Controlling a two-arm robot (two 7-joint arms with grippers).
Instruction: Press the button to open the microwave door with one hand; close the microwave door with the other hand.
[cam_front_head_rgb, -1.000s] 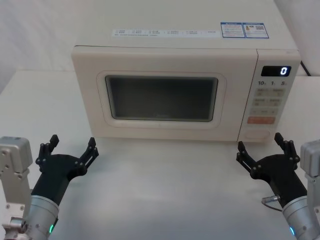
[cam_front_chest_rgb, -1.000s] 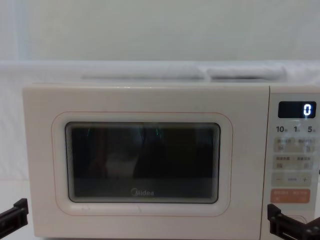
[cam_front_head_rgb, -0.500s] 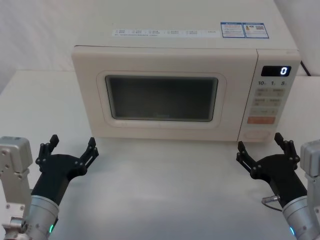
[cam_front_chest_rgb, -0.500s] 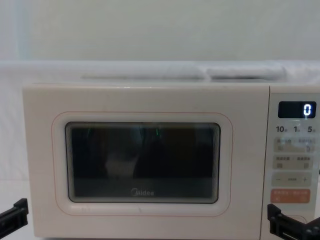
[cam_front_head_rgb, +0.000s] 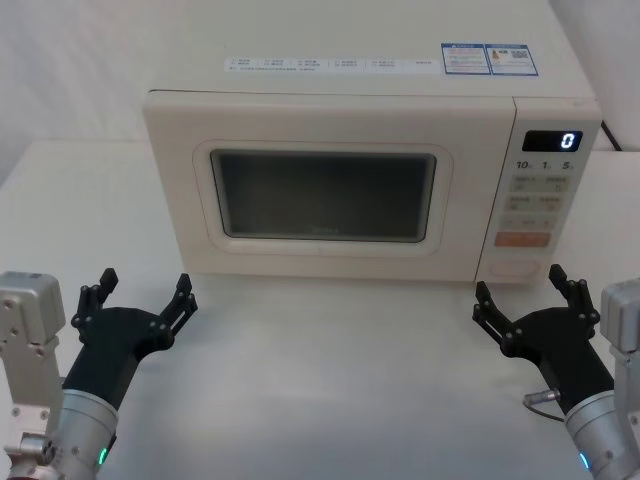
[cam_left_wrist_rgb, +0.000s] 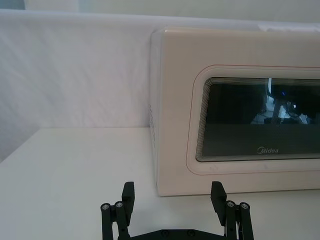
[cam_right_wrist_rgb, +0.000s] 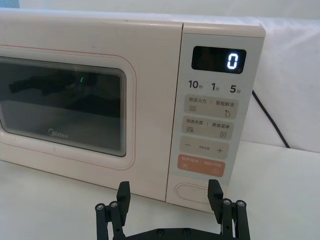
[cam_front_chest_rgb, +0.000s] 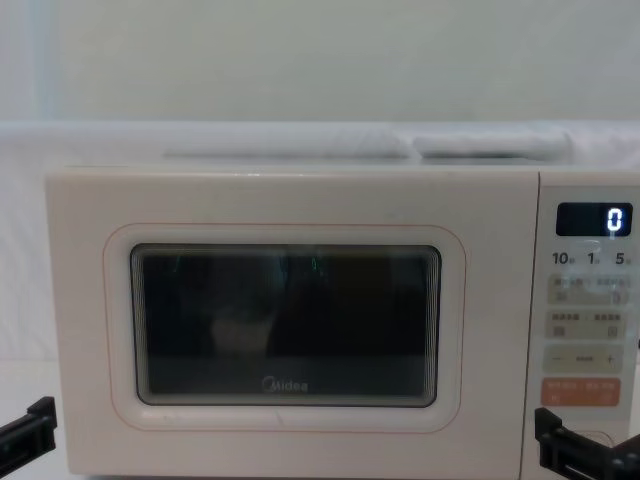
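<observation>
The microwave door (cam_front_head_rgb: 325, 195) is shut, flush with the casing, so the task has not yet begun — the step in hand is the first one, pressing the button (cam_right_wrist_rgb: 196, 192) to release the door. The microwave stands at the 12 o'clock side of the worktop (cam_front_head_rgb: 330, 370), its control panel at the right end. The button sits at the bottom of that panel, directly beneath the orange key pair (cam_right_wrist_rgb: 201, 165) and well below the display (cam_right_wrist_rgb: 219, 60), which reads 0.

The right gripper (cam_front_head_rgb: 528, 297) hovers low over the worktop at about 4 o'clock, just in front of the panel's lower corner, fingers spread apart and holding nothing. In the right wrist view its fingers frame the button between them, not touching it. The left gripper (cam_front_head_rgb: 140, 300) waits at about 8 o'clock, near the door's left corner but apart from it, fingers likewise spread and empty.

The next move, as I judge it, falls to the right gripper — it is the nearer one. It needs to advance toward 12 o'clock and set one fingertip squarely on the button, pushing straight in without straying up onto the orange keys. The left gripper should stay clear of the door's swing until closing is due.
</observation>
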